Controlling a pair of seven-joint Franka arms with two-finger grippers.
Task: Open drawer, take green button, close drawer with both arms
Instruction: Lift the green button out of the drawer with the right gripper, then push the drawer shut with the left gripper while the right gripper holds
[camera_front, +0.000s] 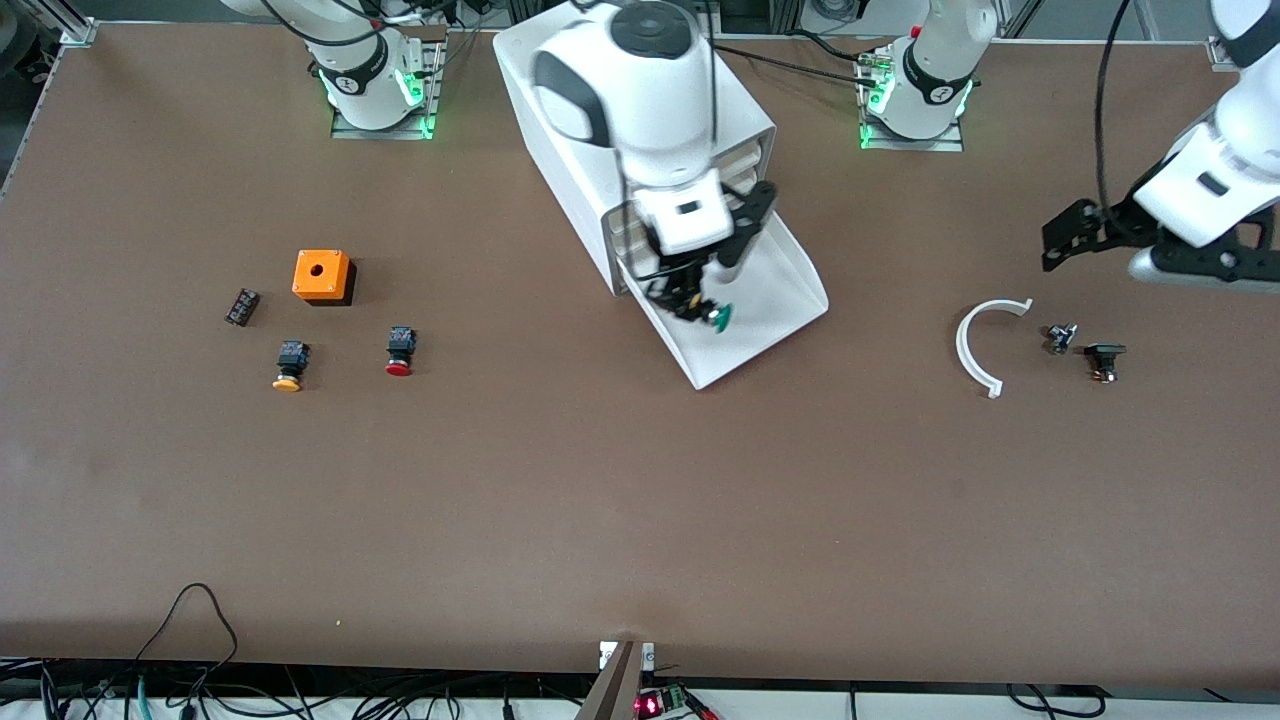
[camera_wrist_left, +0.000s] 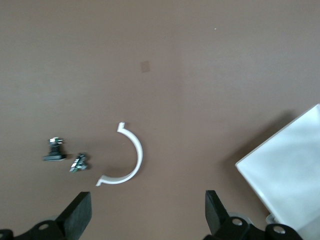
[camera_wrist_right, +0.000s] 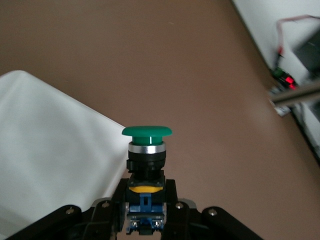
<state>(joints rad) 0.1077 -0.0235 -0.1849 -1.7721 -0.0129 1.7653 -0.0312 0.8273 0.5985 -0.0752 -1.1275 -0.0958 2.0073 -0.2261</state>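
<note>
The lowest drawer (camera_front: 775, 290) of the white cabinet (camera_front: 570, 150) stands pulled out toward the front camera. My right gripper (camera_front: 692, 300) hangs over the drawer's tray, shut on the black body of the green-capped button (camera_front: 721, 317). In the right wrist view the button (camera_wrist_right: 147, 133) stands cap-up between the fingers (camera_wrist_right: 172, 200), with the drawer's white floor (camera_wrist_right: 50, 150) beside it. My left gripper (camera_wrist_left: 148, 215) waits open and empty above the table at the left arm's end, one finger (camera_front: 1068, 232) showing in the front view.
A white half ring (camera_front: 975, 345) and two small dark parts (camera_front: 1060, 337) (camera_front: 1105, 358) lie below the left gripper. Toward the right arm's end sit an orange box (camera_front: 321, 275), an orange-capped button (camera_front: 289, 365), a red-capped button (camera_front: 400, 352) and a small black block (camera_front: 242, 306).
</note>
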